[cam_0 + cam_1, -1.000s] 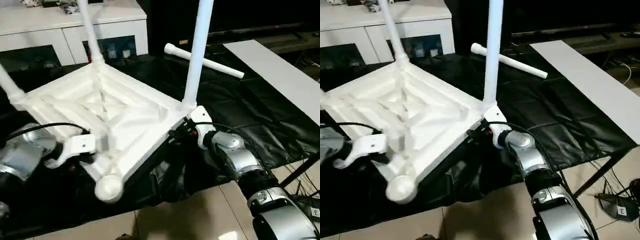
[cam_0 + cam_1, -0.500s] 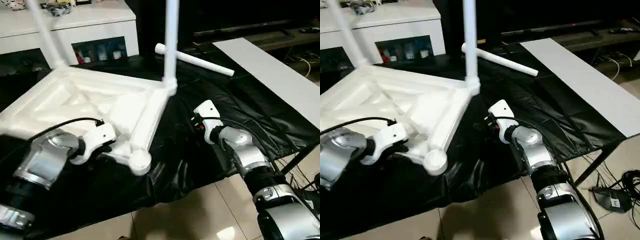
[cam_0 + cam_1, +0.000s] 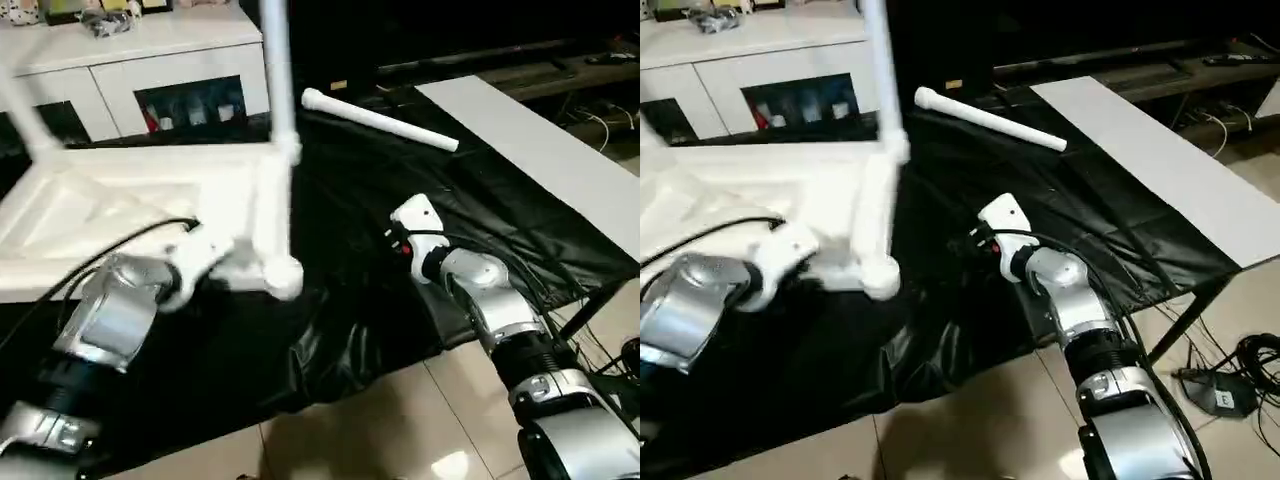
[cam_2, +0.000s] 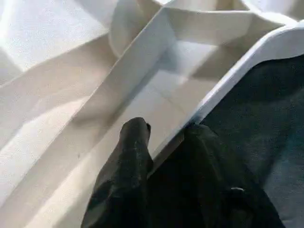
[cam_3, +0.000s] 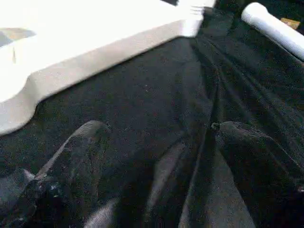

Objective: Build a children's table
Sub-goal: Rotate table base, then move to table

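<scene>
Right now my biggest worry sits nearest me: the left gripper point(image 4: 164, 142) has its fingers clamped on the thin rim of the table top point(image 3: 110, 210), one finger inside the ribbed underside and one outside. The top lies upside down on the black sheet point(image 3: 360, 300) over the counter, toward its left edge, and I judge a pinch on one edge too little to steer something this wide. If I swing it, the rim could slide out of the fingers.

The empty corner socket point(image 3: 283, 277) sits well back from the counter's front edge, so a slip is unlikely to drop that corner off the counter.

My right gripper point(image 5: 156, 137) hovers over the sheet with its fingers spread apart, holding nothing and touching nothing. It is well apart from the top, so it gives no support.

One leg point(image 3: 277, 80) stands up from the corner behind the empty socket, and it would lever the top over if it tipped. Farther back, the loose leg point(image 3: 380, 120) lies on the sheet toward the far edge, where it could roll if I bump the counter.
</scene>
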